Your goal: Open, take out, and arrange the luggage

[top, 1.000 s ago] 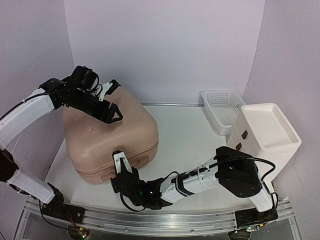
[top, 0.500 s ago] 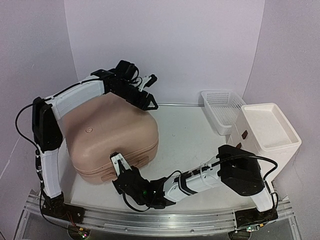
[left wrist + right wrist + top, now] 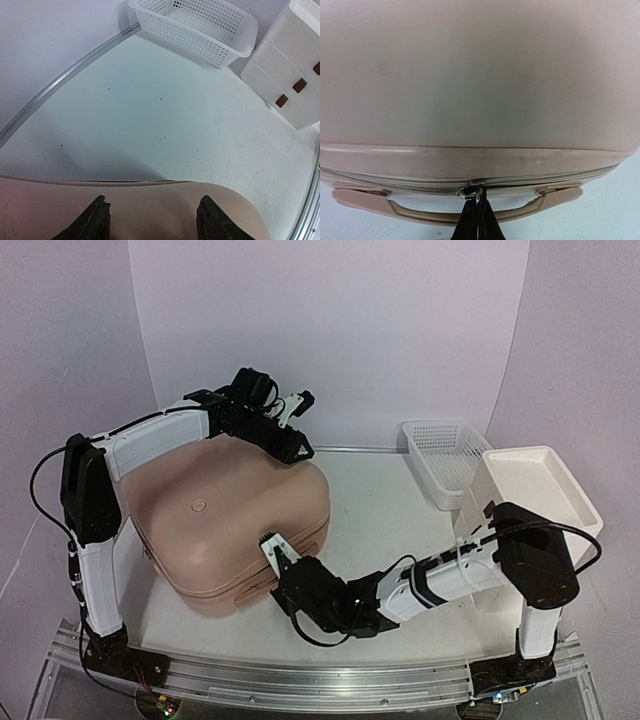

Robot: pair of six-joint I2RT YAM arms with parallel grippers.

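White tabletop [image 3: 370, 500], pale walls behind. Pink luggage [image 3: 235, 525] is laid flat and closed on the table's left half. The left gripper [image 3: 298, 430] is held over its far right corner, fingers parted, nothing between them. The right gripper [image 3: 476, 212] is pinched tight on the zipper pull [image 3: 471, 191] at the near side, by the handle [image 3: 395, 209]. A mesh basket [image 3: 445, 455] and drawer cabinet [image 3: 530, 505] are seen at the right.

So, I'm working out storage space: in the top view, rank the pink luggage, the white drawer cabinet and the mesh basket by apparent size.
1. luggage, clearly largest.
2. drawer cabinet, though its raised top sits nearer the camera, which may flatter it.
3. mesh basket, smallest, one corner hidden by the cabinet.
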